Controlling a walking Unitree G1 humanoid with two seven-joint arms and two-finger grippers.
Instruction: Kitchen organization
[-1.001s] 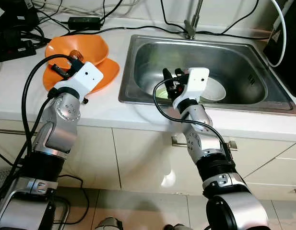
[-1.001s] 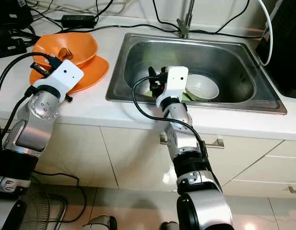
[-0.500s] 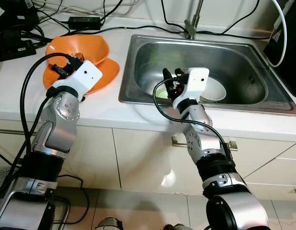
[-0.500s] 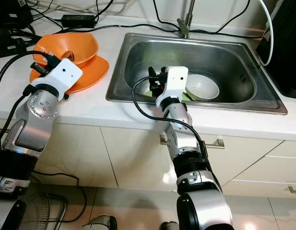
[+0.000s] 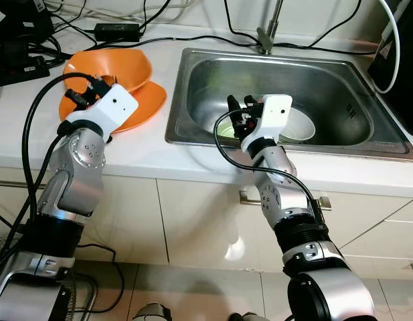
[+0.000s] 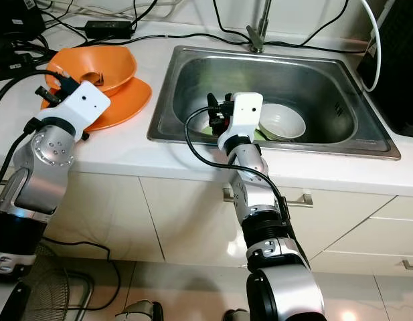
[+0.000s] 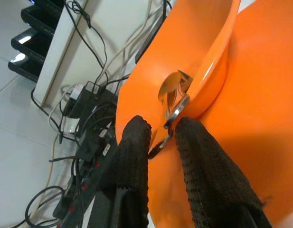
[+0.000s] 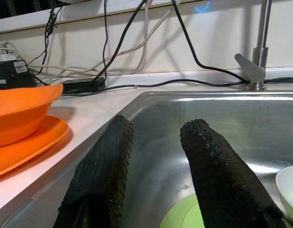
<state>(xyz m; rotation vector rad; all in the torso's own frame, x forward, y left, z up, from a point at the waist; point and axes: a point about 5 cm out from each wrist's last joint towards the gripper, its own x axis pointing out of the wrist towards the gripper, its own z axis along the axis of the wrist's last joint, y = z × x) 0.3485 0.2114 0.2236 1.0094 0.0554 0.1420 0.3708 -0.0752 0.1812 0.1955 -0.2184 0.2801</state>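
An orange bowl [image 5: 119, 65] sits on an orange plate [image 5: 144, 101] on the white counter, left of the sink [image 5: 177, 100]. A metal spoon [image 7: 174, 97] leans over the bowl's rim, its head inside. My left gripper [image 5: 82, 90] is at the bowl's near left edge, fingers slightly apart, with the spoon's handle tip between the fingertips [image 7: 136, 137]. My right gripper [image 5: 237, 107] is held open over the sink, well above a green plate [image 5: 226, 127] and beside a white bowl [image 5: 301, 124].
A faucet [image 5: 268, 39] stands behind the sink. Power strips [image 5: 19, 67], an adapter [image 5: 116, 30] and cables lie at the counter's back left. A black appliance [image 5: 401, 67] stands at the far right. Cabinet fronts lie below the counter edge.
My left gripper has drawn back to the left, away from the bowl's middle, while the spoon stays on the rim. The right arm has not moved.
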